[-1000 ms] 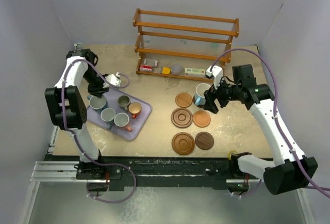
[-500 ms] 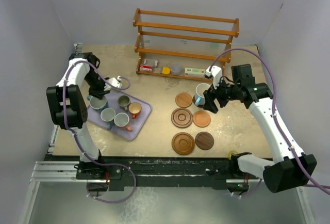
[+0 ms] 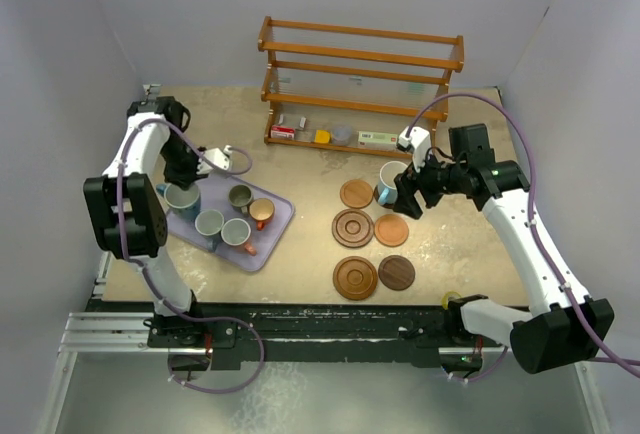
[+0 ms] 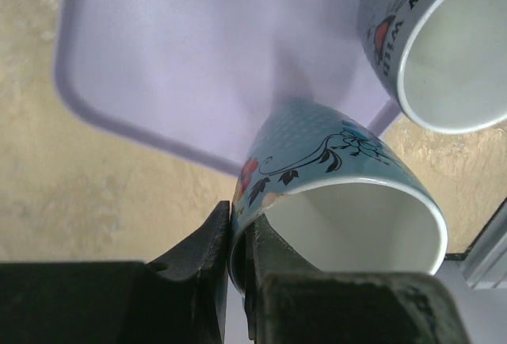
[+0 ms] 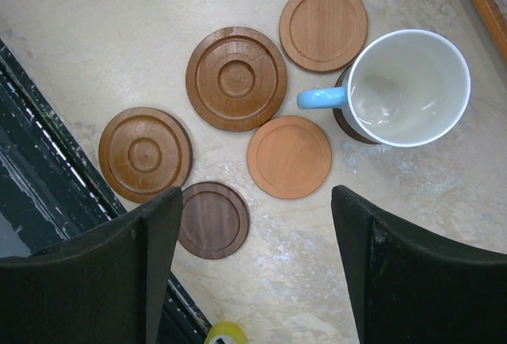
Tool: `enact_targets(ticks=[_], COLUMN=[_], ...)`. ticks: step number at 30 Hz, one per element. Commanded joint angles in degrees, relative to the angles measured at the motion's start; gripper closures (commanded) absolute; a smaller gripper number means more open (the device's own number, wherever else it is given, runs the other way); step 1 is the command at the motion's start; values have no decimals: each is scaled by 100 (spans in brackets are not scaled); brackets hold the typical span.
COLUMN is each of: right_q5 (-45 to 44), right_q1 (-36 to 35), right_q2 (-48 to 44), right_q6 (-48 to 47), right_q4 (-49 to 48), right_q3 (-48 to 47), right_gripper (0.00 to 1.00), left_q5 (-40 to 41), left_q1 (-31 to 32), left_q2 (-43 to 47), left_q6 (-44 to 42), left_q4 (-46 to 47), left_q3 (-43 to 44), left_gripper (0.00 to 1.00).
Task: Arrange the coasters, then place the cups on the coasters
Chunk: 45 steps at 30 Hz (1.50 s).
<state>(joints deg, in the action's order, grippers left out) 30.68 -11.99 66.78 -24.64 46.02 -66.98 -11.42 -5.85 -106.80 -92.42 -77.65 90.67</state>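
Note:
My left gripper [image 3: 185, 182] [image 4: 238, 217] is shut on the rim of a pale blue flowered cup [image 3: 183, 197] [image 4: 341, 170], one finger inside and one outside. It holds the cup over the lavender tray [image 3: 275, 232] [image 4: 174, 51]. Two more pale blue cups [image 3: 210, 222], a grey-green cup [image 3: 240, 195] and a copper cup [image 3: 261, 211] stand on the tray. My right gripper [image 3: 408, 199] [image 5: 255, 193] hangs open above the coasters [image 3: 352, 227] [image 5: 236, 78]. Beside it, a blue-handled cup [image 3: 390, 182] [image 5: 408, 86] stands on a dark coaster [image 5: 342, 124].
A wooden rack [image 3: 360, 64] with small boxes and packets stands at the back. A yellow tape roll [image 3: 450, 299] [image 5: 224, 334] lies near the front rail. In the left wrist view, a second cup [image 4: 444, 43] sits close beside the held one.
My left gripper has closed onto the cup's rim, and cup and wrist have shifted slightly left. The right arm has barely moved.

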Motion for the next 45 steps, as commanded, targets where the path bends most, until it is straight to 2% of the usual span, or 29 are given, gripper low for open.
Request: enact_targets(ticks=[1,8,11,14,16,22,26,29,35,45], right_q5=[181,29,-19,-145,-200,-546,-947,-1297,-1513,-1871], right_q1=[-14,-73,-121,-197,-266,-593,-976,-1286,-1417,-1506], right_q2=[-25,223,323,425,506,713,585,569,826,898], right_q6=[267,554,788,1035,1205,1621,1842,1851,2106,2465], right_q4=[-294,-470,-682,-987,-1154,-1640,-2401,-2747,-2870,-2602], right_q3=[-230,-727,-924,-1111,-1271,-1752,-1541,-1369,-1583,-1778], right_gripper=[22,22,22,22,22,24,25,25,25,25], left_q5=[211,89,-67,-119,53,601,560,628,1196,2171], left_q1=[22,22,107,358,669,1695,2100,2376,3121,3748], left_q2=[885,1860,2320,2732,2776,2473,2106,1771,1400,1677], left_q6=[776,1864,2649,3838,4880,7041,8239,8733,9519,10736], left_q4=[-10,829,1405,2127,2373,2906,3334,3648,4384,5256], left_q3=[475,199,43,-16,87,524,800,903,899,706], left_gripper=[97,97,97,97,97,97,97,97,97,97])
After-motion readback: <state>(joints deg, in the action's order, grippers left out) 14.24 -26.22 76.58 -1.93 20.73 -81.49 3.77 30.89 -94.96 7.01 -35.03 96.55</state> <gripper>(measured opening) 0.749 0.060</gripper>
